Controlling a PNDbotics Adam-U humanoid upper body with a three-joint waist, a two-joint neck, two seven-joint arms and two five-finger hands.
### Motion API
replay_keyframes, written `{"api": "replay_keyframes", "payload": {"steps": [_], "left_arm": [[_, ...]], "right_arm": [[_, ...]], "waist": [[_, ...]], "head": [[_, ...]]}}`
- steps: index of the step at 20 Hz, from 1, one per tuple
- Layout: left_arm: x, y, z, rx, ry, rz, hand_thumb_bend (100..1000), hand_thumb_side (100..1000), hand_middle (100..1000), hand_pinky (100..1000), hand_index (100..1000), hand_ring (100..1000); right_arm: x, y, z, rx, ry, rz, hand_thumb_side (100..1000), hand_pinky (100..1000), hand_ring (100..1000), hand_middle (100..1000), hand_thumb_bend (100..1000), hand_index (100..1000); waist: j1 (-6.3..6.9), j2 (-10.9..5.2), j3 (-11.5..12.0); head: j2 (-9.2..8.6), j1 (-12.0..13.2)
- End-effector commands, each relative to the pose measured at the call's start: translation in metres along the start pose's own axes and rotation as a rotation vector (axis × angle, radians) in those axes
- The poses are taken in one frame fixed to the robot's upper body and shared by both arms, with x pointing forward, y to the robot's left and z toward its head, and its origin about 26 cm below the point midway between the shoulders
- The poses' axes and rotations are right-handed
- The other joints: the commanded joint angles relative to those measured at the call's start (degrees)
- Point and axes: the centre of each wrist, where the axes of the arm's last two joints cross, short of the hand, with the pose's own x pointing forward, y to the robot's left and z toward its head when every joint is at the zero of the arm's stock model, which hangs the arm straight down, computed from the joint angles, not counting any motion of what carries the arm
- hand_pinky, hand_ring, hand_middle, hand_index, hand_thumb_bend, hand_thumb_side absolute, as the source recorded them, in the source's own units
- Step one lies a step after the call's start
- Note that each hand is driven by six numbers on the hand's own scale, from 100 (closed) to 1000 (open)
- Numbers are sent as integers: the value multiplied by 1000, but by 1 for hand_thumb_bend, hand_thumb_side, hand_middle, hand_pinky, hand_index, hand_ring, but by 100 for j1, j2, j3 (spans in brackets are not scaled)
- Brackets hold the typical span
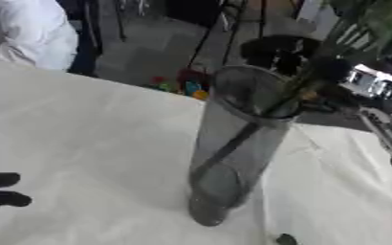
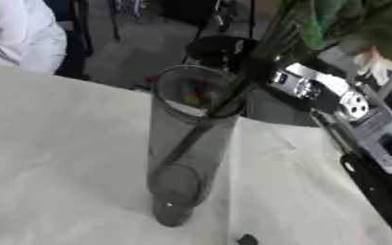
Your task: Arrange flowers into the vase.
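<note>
A white cloth covers the table (image 1: 82, 143), which fills most of both views and is bare around the work. Near its middle stands the vase (image 1: 233, 158), a tall clear cylinder of smoky glass, which appears tilted because the head is looking down at an angle.

The right hand (image 2: 258, 60) comes in from the upper right, black fingers curled round a bunch of flower stems (image 2: 270, 38) just above the rim. The stems (image 1: 233, 143) already run down inside the glass, slanting toward the lower left wall and ending near the bottom, while the green leaves (image 2: 350, 19) spread out above the hand at the top edge (a pale bloom can be made out there).

The left hand (image 1: 0, 191) rests at the lower left edge, well apart from the vase; only dark fingertips show, spread and relaxed, holding nothing.

The risk from here is the vase itself. It is tall and narrow and nothing steadies it, so stems leaning on the rim, or a sideways pull as the fingers let go, could tip it over. Fingers catching the leaves on the way out could also drag the bunch back up.
</note>
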Motion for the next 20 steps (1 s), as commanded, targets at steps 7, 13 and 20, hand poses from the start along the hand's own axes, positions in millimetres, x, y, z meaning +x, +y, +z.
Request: {"api": "replay_keyframes", "payload": {"steps": [7,13,20], "left_arm": [[5,-1,-1,-9,-14,8,326,1000,721,544,939,658],[4,-1,-1,-10,-9,10,326,1000,721,545,939,657],[4,-1,0,-16,-5,12,326,1000,722,545,940,658]], "right_arm": [[6,-15,4,81,50,111,1000,1000,1000,982,181,1000],[3,-14,7,98,63,142,1000,1000,1000,982,184,1000],[1,-12,11,112,80,164,1000,1000,1000,991,215,1000]], "waist": [[58,-248,-70],[58,-263,-90],[58,-268,-109]], "head": [[-47,-9],[-52,-2],[-77,15]]}}
